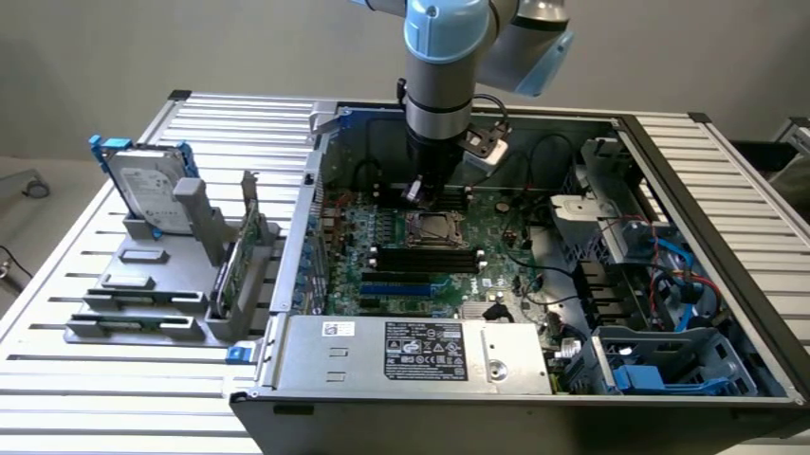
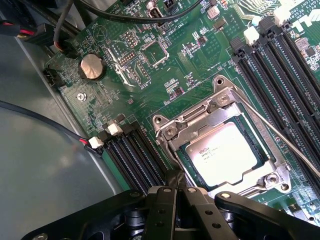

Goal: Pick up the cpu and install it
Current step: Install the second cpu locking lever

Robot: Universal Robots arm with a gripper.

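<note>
In the exterior view, I see the arm's gripper (image 1: 422, 194) low inside the open computer case (image 1: 658, 398), just above the motherboard socket (image 1: 433, 227). In the wrist view, the cpu (image 2: 225, 150) sits in the socket's metal frame (image 2: 172, 132); jaws are together, holding nothing.

We've got a plain pale grey wall (image 1: 190, 47) behind everything, a ribbed metal slat table (image 1: 114, 398) taking up most of the shot, a strip of light floor (image 1: 32, 204) off to the exterior view's left with a dark cable (image 1: 36, 188) lying there, all under soft even light.
</note>
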